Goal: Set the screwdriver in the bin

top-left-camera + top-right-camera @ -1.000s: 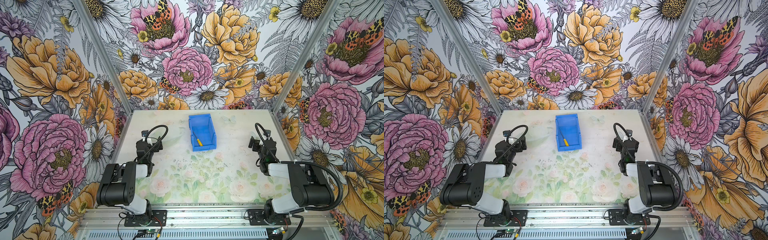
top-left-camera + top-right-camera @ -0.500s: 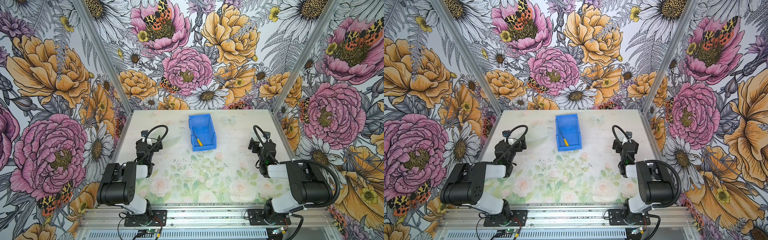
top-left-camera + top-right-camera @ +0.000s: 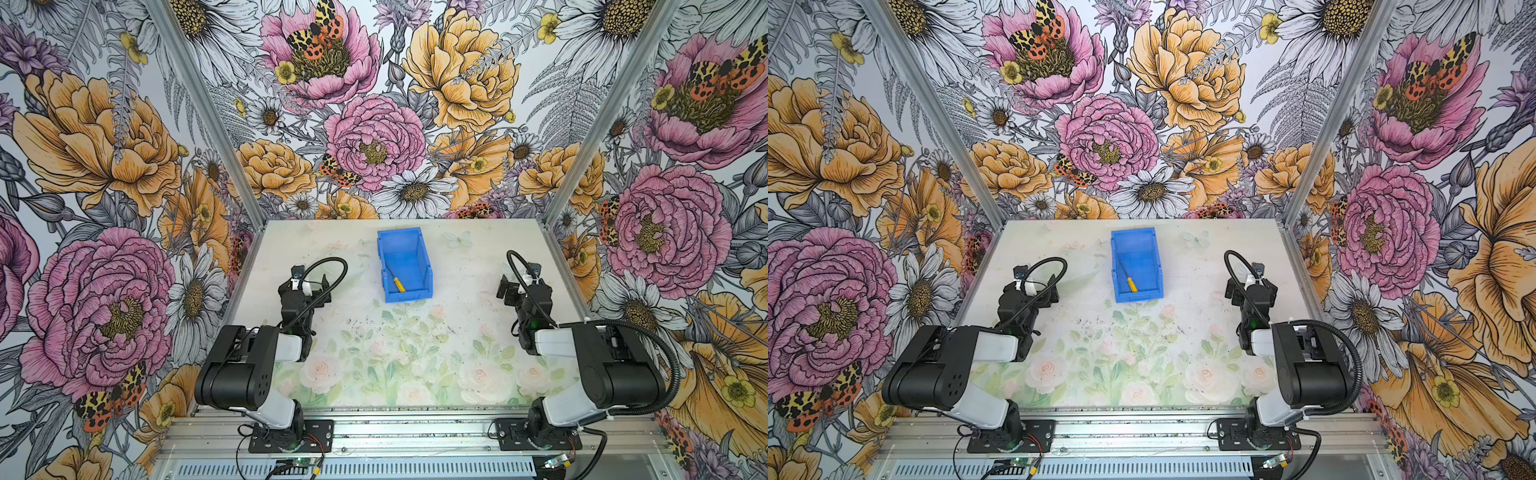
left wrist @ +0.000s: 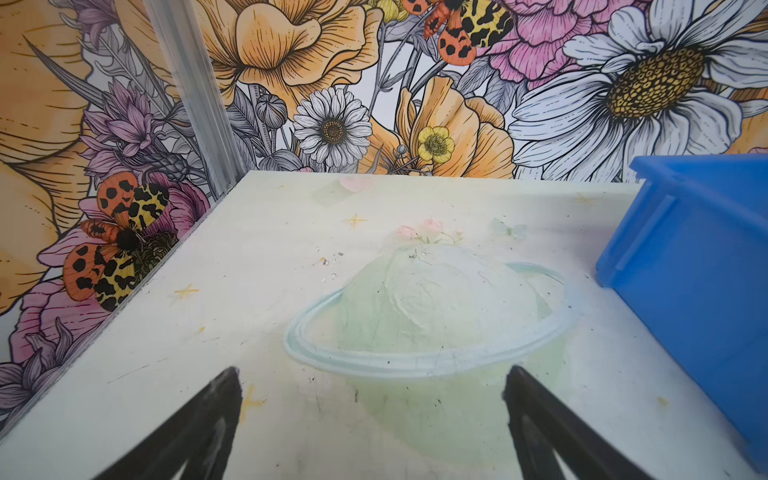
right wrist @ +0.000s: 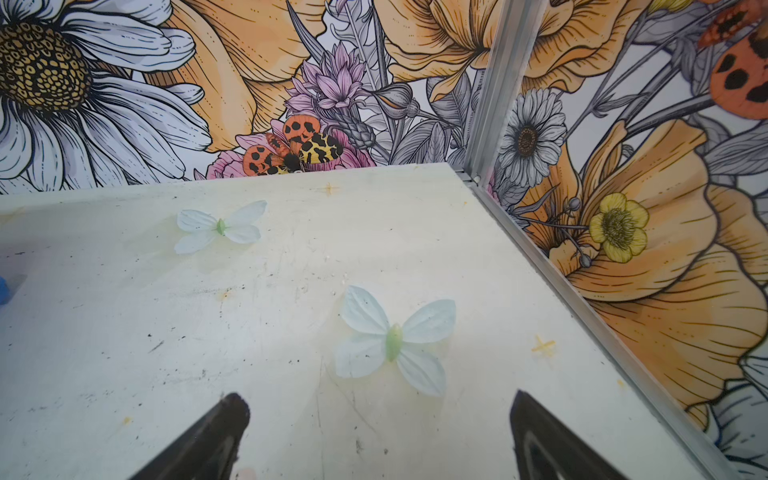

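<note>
Small yellow-handled screwdriver (image 3: pixel 397 281) lies inside the bright blue rectangular plastic bin (image 3: pixel 422 257).
We judge placement finished: left gripper (image 4: pixel 372 419) and right gripper (image 5: pixel 380 432), both spread empty beside the bin, need only retreat.

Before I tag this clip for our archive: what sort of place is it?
Likely a robot test booth: flower-printed walls box in a small table with two arms bolted at its front rail. No room is visible beyond.

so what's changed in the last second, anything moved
Mostly the left arm: its left gripper has eased slightly toward mid-table, jaws open and empty. Nothing was taken or let go. The screwdriver lies in the bin as before, and the right gripper has barely moved, open.
</note>
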Robot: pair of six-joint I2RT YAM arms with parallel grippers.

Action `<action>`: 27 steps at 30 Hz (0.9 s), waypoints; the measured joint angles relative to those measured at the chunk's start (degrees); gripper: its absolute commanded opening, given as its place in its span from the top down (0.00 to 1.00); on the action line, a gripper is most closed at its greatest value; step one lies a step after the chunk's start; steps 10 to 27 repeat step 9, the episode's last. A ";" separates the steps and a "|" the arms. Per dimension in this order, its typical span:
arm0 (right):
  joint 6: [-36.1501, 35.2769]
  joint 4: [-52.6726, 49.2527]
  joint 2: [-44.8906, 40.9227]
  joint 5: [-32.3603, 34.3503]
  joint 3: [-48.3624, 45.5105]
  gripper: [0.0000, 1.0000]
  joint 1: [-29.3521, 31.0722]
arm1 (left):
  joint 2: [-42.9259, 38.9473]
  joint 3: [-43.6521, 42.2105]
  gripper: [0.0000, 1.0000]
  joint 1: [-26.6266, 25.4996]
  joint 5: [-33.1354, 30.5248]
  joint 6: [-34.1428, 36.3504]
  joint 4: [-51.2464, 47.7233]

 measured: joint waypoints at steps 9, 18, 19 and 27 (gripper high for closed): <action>-0.87 2.56 -0.02 -1.49 -1.46 0.00 0.00 | 0.13 1.70 0.01 3.19 1.49 -0.31 -1.99; -0.87 2.56 -0.02 -1.49 -1.46 0.00 0.00 | 0.13 1.70 0.01 3.19 1.49 -0.31 -1.99; -0.87 2.56 -0.02 -1.49 -1.46 0.00 0.00 | 0.13 1.70 0.01 3.19 1.49 -0.31 -1.99; -0.87 2.56 -0.02 -1.49 -1.46 0.00 0.00 | 0.13 1.70 0.01 3.19 1.49 -0.31 -1.99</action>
